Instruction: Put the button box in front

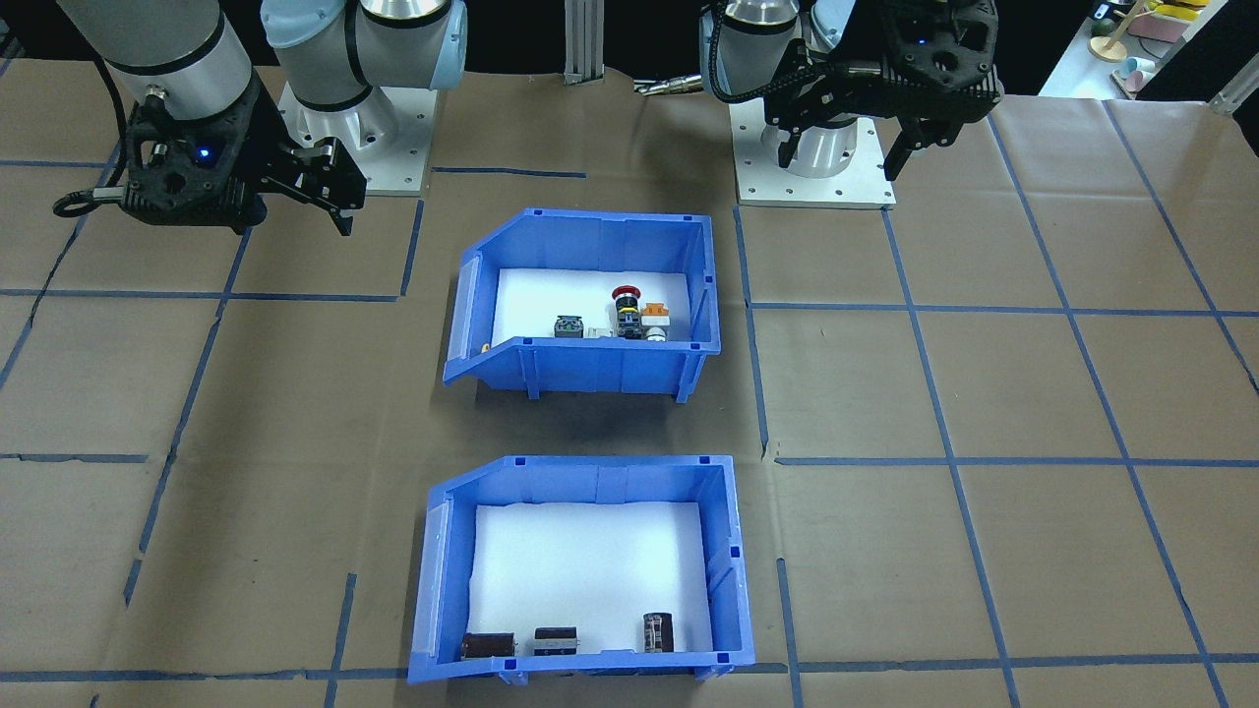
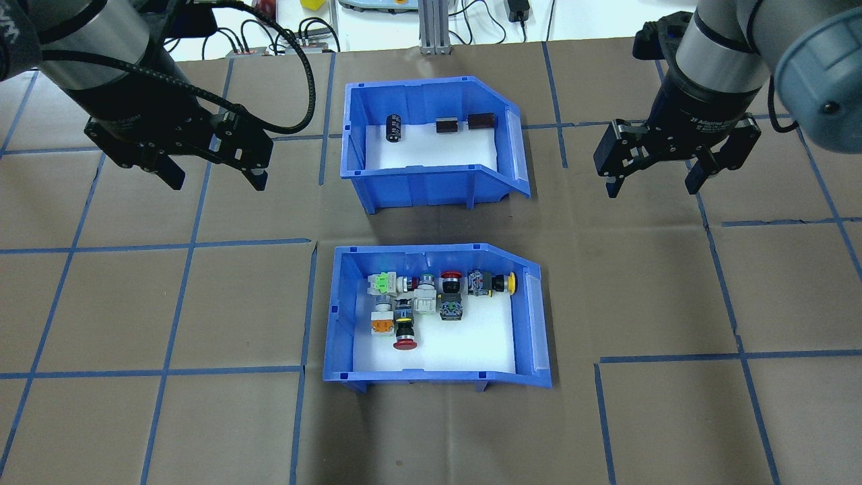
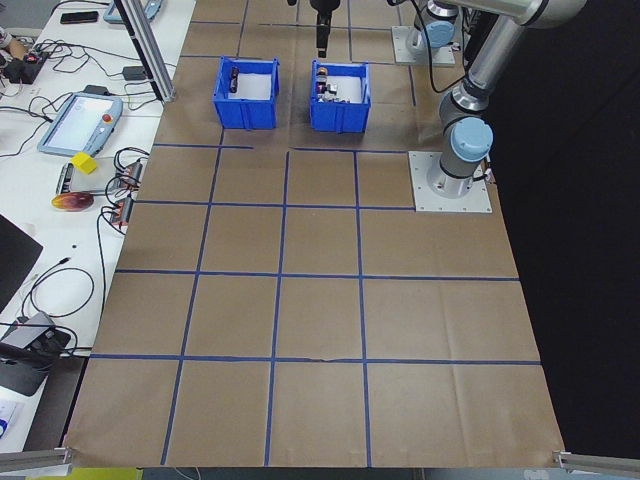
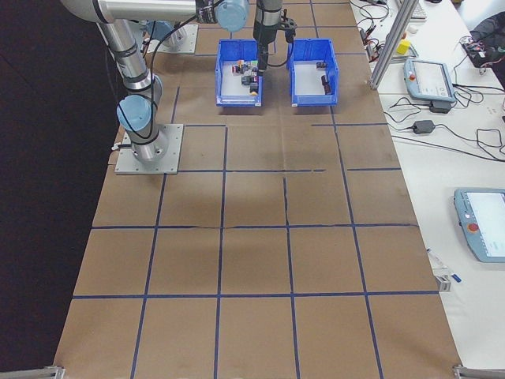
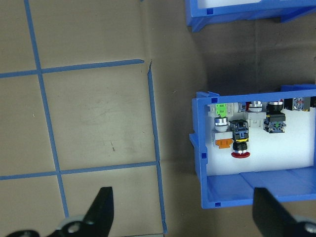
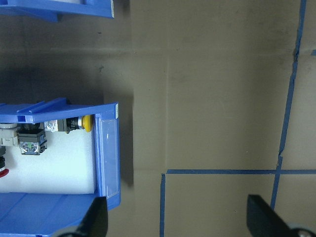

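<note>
The button box [image 2: 439, 378] is a blue bin with white lining, holding several push-button switches in red, orange, yellow and green. It sits on the table nearer the robot's bases, and in the front-facing view the button box [image 1: 580, 366] is the upper bin. My left gripper [image 2: 217, 182] hangs open and empty above the table, off the box's far left corner. My right gripper [image 2: 650, 190] hangs open and empty off its far right corner. The left wrist view has the box [image 5: 203, 163] to the right of the open fingers [image 5: 101, 213]. The right wrist view has it [image 6: 106, 158] at the left.
A matching blue bin [image 2: 431, 183] with three dark cylindrical parts stands beyond the button box, a gap of brown paper between them. Blue tape lines grid the table. The arm bases [image 1: 814, 157] stand behind the button box. Tablets and cables lie on the side bench [image 3: 85, 120].
</note>
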{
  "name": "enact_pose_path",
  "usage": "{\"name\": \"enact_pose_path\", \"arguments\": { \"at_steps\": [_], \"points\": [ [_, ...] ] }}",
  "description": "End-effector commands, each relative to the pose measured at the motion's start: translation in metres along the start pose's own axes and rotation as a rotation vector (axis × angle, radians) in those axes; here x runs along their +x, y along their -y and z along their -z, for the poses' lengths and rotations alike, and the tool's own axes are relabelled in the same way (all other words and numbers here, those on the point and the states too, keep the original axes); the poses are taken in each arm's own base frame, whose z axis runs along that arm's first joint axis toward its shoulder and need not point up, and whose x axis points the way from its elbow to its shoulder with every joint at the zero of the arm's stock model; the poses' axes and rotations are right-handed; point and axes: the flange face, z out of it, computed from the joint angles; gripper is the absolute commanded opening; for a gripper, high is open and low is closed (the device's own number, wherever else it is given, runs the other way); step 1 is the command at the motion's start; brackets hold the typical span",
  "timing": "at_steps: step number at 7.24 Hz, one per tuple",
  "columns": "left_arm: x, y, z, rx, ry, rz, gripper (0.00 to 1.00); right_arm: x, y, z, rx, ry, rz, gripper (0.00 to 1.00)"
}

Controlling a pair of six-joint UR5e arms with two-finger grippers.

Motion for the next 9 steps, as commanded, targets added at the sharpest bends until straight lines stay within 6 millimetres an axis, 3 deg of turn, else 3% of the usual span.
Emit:
{"name": "enact_pose_path", "arguments": {
  "at_steps": [1,6,9],
  "points": [
    [-0.001,0.001,-0.007,-0.02,0.004,-0.01,0.99,0.0,0.002,-0.002,-0.004,0.002,0.001,1.0],
    [-0.002,-0.002,0.0,0.006,0.018,0.008,0.99,0.0,0.003,-0.003,-0.005,0.003,0.006,1.0],
    [0.005,-0.014,0.007,0.02,0.007,0.108,0.99,0.002,0.004,-0.001,0.005,0.006,0.136,1.0]
  ]
}}
